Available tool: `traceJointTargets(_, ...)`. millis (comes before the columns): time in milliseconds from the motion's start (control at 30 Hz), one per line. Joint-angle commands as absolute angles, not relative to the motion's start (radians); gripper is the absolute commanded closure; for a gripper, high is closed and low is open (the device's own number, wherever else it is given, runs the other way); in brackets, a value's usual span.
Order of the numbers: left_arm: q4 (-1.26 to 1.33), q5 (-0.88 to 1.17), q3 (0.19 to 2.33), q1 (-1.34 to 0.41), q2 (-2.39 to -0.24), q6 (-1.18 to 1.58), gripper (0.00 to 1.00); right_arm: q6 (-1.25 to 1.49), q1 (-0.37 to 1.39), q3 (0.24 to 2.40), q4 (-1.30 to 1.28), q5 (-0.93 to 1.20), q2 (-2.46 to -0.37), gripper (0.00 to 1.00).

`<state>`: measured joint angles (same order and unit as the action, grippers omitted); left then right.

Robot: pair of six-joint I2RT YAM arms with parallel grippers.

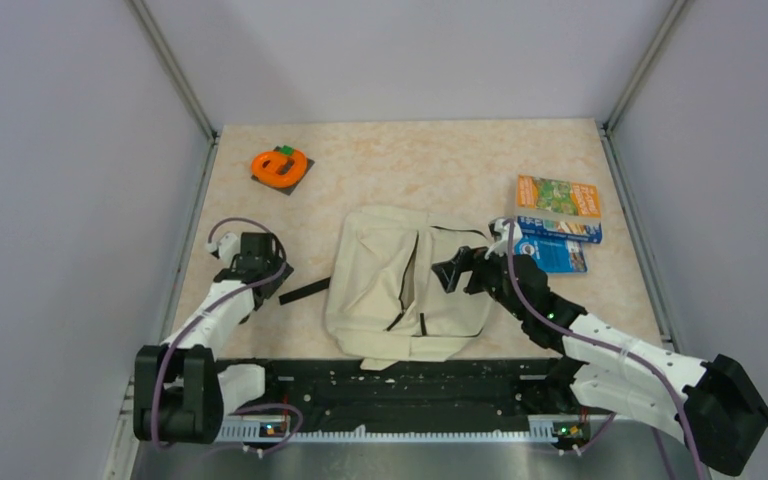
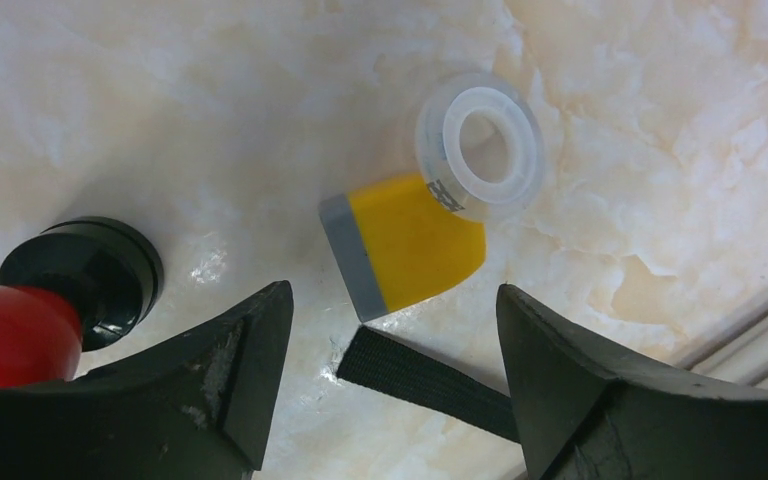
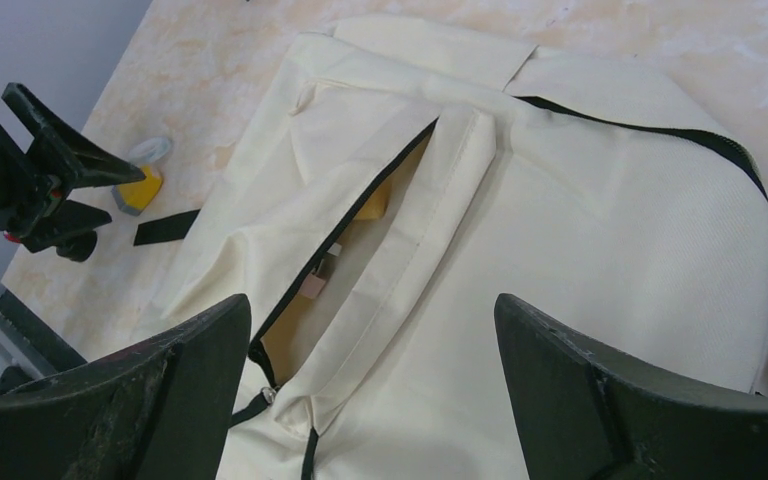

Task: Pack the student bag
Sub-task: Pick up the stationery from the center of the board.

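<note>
Where unzipped, student bag point(image 3: 580, 200) beneath right tool point(image 3: 372, 305)

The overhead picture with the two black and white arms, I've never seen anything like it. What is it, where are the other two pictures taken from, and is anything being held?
Those are two robot arms bolted to the near edge of a table, each ending in a two-finger gripper. The overhead picture comes from a fixed camera above and behind them. The other two come from cameras on the wrists, so the dark wedges below are each arm's own fingers. On the table lie a cream backpack with its zip open, booklets and an orange object on a dark square. The left gripper hangs open above a yellow tape dispenser and a black strap; the right gripper hangs open above the backpack. Neither holds anything.
</note>
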<state>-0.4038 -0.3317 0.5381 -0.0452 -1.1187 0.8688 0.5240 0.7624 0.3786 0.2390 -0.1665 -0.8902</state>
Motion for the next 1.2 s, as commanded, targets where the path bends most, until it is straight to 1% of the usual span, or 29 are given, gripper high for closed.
traceJointTargets(0, -0.331, -0.322, 0.543, -0.033, -1.173, 0.881, 0.23, 0.518, 0.752, 0.372, 0.276, -0.141, -0.866, 0.11)
traceJointTargets(200, -0.321, -0.342, 0.554, -0.032, -1.222, 0.878, 0.26, 0.518, 0.751, 0.370, 0.280, -0.140, -0.866, 0.11)
traceJointTargets(400, -0.318, -0.351, 0.581, -0.029, -1.260, 0.860, 0.26, 0.521, 0.751, 0.369, 0.292, -0.125, -0.871, 0.11)
traceJointTargets(600, -0.307, -0.342, 0.599, -0.020, -1.302, 0.846, 0.23, 0.524, 0.751, 0.367, 0.298, -0.116, -0.876, 0.11)
traceJointTargets(700, -0.300, -0.332, 0.605, -0.015, -1.324, 0.842, 0.23, 0.523, 0.751, 0.364, 0.301, -0.115, -0.877, 0.11)
traceJointTargets(767, -0.296, -0.326, 0.606, -0.014, -1.329, 0.844, 0.27, 0.524, 0.751, 0.362, 0.304, -0.115, -0.878, 0.11)
traceJointTargets(967, -0.347, -0.333, 0.606, -0.014, -1.314, 0.843, 0.43, 0.525, 0.750, 0.361, 0.305, -0.114, -0.881, 0.11)
traceJointTargets(1100, -0.362, -0.276, 0.582, -0.018, -1.276, 0.832, 0.51, 0.524, 0.750, 0.366, 0.301, -0.111, -0.879, 0.11)
traceJointTargets(1167, -0.376, -0.257, 0.564, -0.026, -1.244, 0.828, 0.53, 0.525, 0.750, 0.369, 0.294, -0.113, -0.878, 0.11)
